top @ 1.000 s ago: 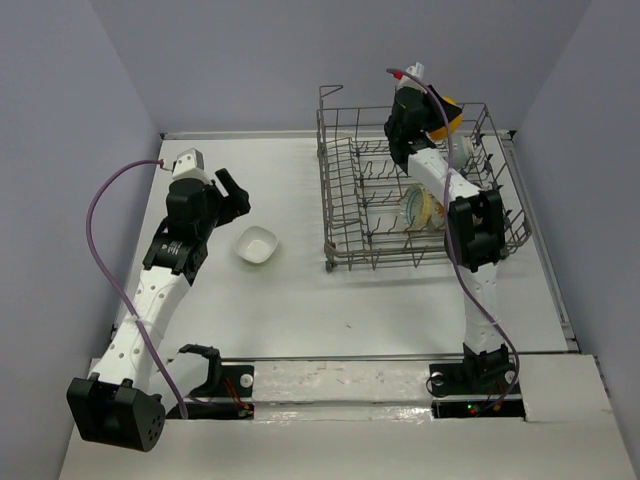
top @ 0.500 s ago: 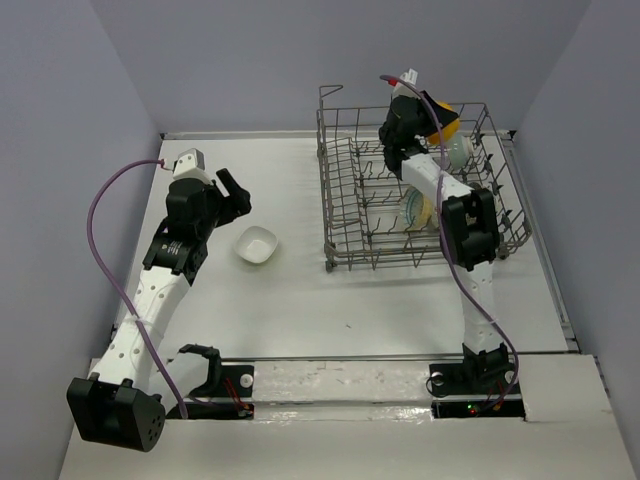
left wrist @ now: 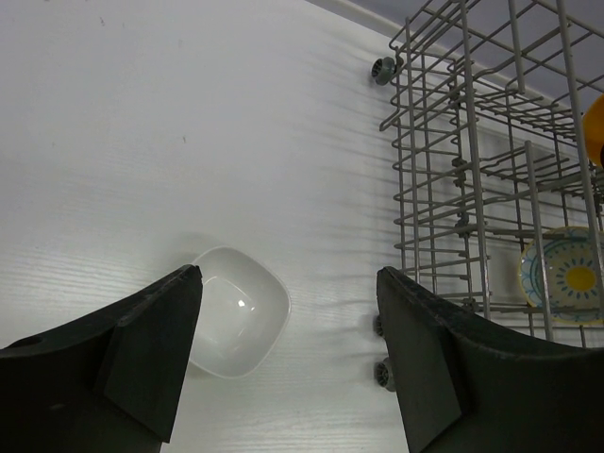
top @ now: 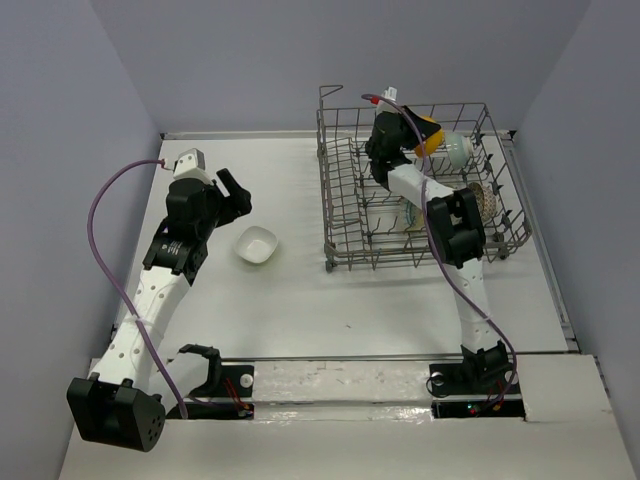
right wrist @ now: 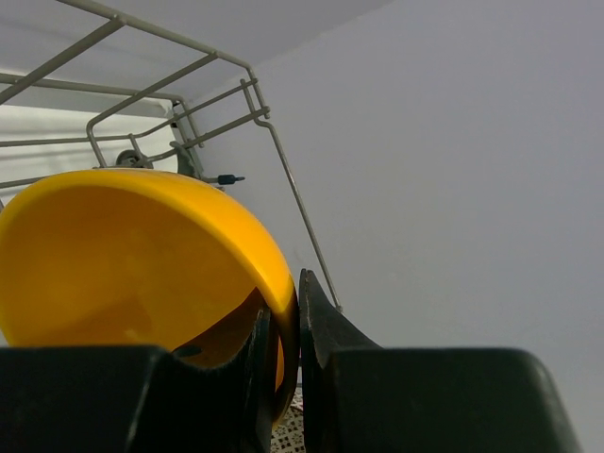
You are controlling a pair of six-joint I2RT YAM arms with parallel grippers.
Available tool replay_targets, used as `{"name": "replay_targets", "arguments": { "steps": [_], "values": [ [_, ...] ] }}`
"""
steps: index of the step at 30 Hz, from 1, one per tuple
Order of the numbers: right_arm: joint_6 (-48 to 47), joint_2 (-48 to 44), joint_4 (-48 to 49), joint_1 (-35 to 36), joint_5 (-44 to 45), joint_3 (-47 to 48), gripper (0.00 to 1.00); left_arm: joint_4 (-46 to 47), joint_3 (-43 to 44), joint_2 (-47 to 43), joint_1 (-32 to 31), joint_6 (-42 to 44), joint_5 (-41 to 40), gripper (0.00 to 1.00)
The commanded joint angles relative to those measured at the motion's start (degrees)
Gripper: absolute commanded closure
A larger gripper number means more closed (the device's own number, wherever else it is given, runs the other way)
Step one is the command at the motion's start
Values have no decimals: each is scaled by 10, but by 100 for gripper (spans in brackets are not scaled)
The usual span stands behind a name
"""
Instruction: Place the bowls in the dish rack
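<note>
- My left tool (top: 237, 197) hangs over the left half of the white table (top: 300, 300). Its two dark fingers (left wrist: 156, 359) are spread wide with nothing between them.
- Through the left wrist camera, the small white squarish bowl (left wrist: 236, 321) sits upright on the table below that gap, closer to the left finger. I see no contact between tool and bowl.
- From above, that white squarish bowl (top: 255, 244) lies between the left arm and the large grey wire dish rack (top: 340, 255), apart from both and outside the rack.
- The dish rack (left wrist: 453, 170) stands on the right half of the table, tall-sided, with upright tines inside.
- A blue-rimmed bowl with a yellow flower (left wrist: 566, 276) stands on edge among the tines, seen through the rack's near wall in the left wrist view.
- My right tool (right wrist: 286, 316) is raised over the far side of the rack. Its fingers are pinched on the rim of the glossy orange-yellow bowl (right wrist: 123, 255), one finger inside and one outside.
- From above, the orange-yellow bowl (top: 430, 138) is held tilted near the rack's far rim, lowered in among the tines.
- Just right of it, a pale teal bowl (top: 458, 150) stands on edge in the rack's far right part.
- A brown-speckled bowl (top: 487, 200) leans by the rack's right wall.
</note>
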Motion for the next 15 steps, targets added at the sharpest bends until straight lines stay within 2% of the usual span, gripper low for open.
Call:
{"name": "replay_targets", "arguments": {
  "steps": [1,15],
  "values": [
    [-18,-1,71,-1,3,8,99,23,-8,-3,4,0,7,16],
    [-15,15,58,-1,1,12,99,24,-8,2,4,-1,8,16]
  ]
}}
